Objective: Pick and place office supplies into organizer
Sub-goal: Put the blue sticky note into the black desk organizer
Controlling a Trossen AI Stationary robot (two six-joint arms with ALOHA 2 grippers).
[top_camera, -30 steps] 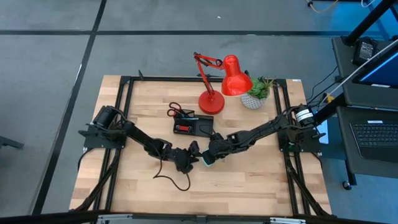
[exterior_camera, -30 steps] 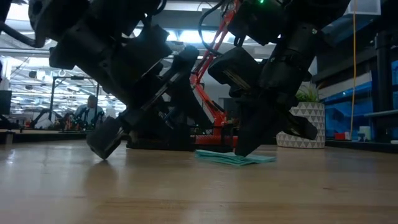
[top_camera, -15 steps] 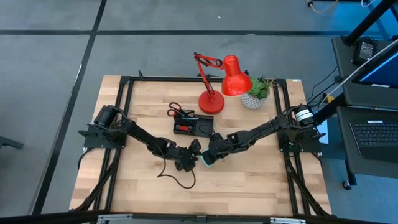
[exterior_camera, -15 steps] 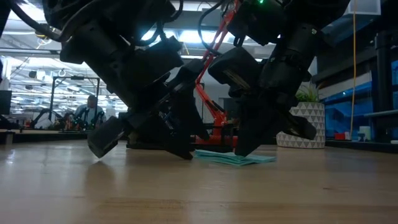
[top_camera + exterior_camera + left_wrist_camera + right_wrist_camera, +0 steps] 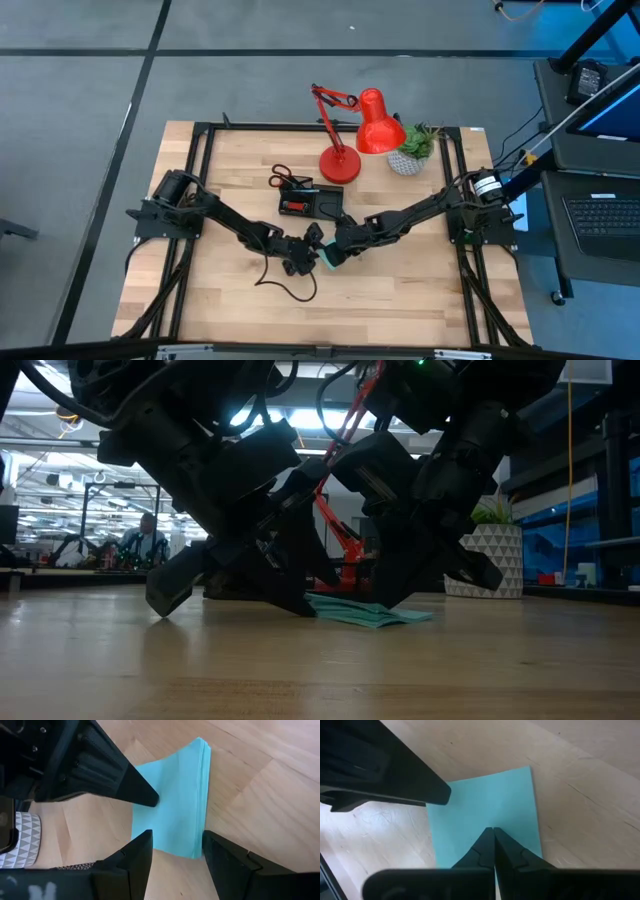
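Wood table (image 5: pixel 400 290): L jaws wide astride sticky-note pad (image 5: pixel 175 805); R shut.

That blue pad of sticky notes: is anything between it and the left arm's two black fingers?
Nothing. In the left wrist view the open fingers straddle the near edge of the cyan pad. The right arm's shut fingers press on top of it.
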